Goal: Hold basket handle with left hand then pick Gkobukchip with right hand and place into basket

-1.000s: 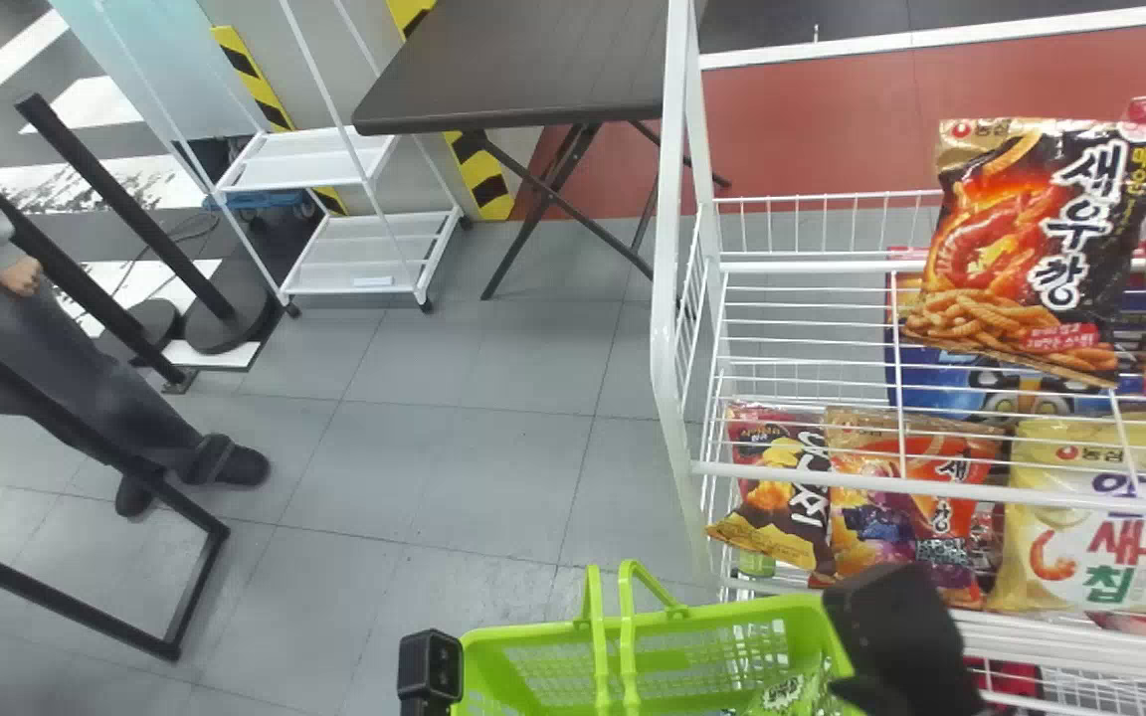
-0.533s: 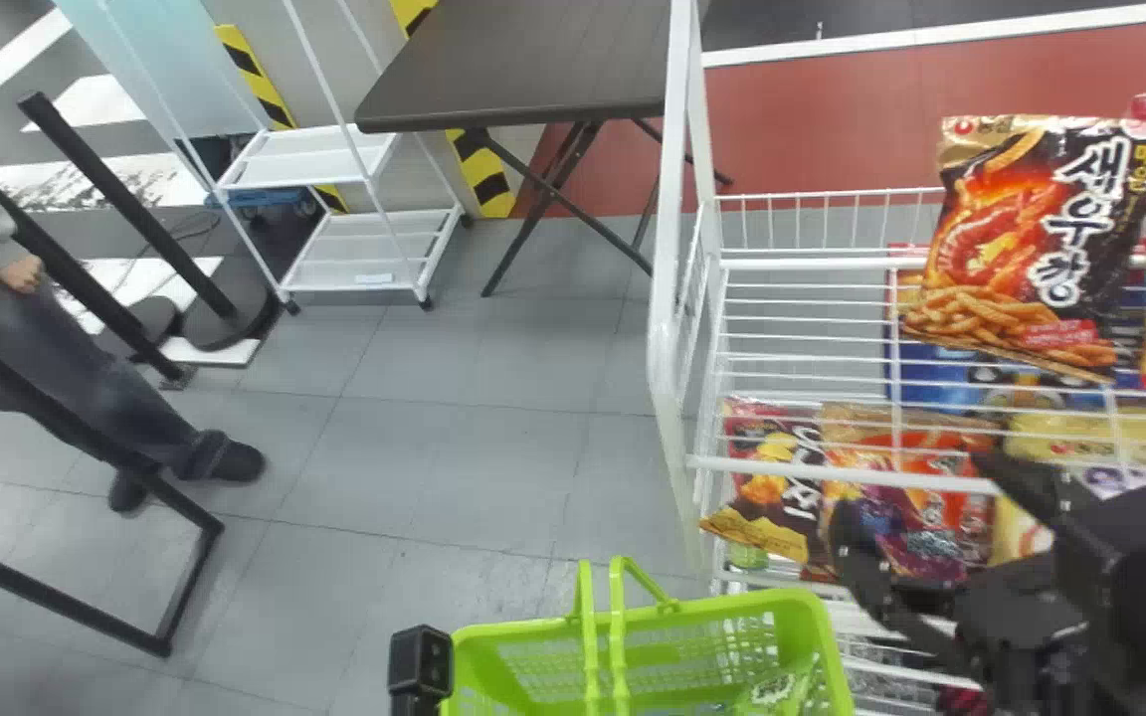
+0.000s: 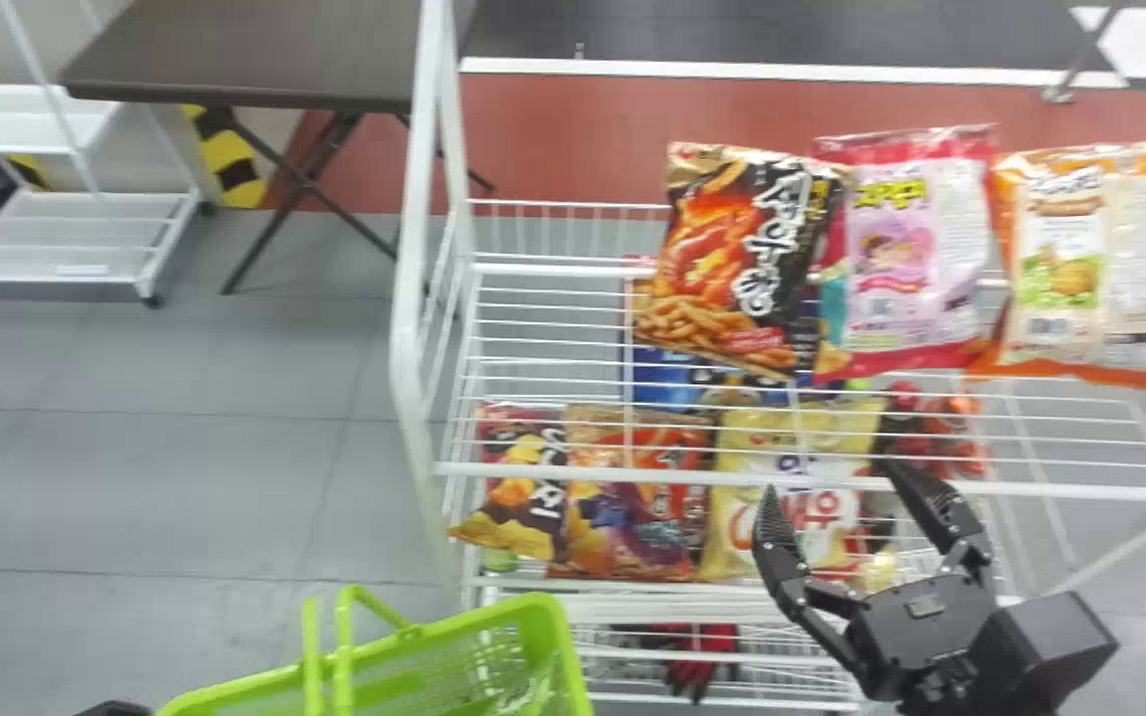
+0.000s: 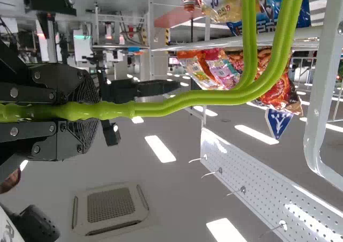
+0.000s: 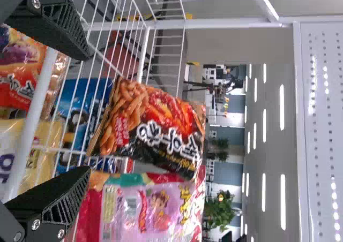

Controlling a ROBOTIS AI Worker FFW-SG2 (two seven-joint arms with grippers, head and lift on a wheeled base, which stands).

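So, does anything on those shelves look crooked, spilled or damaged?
The black snack bag up top sits askew, tilted and overlapping the straighter pink bag beside it. Lower down, the leftmost brown bag slants too, one bottom corner poking sideways. I see no spill or tear.

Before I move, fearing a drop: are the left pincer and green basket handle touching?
Touching. In the left wrist view, the left pincer clamps the basket handle between its fingers.

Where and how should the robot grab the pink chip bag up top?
Probably by the pink bag's top edge, from above: it stands upright with the black bag and the orange bag close beside it, while its top is free.
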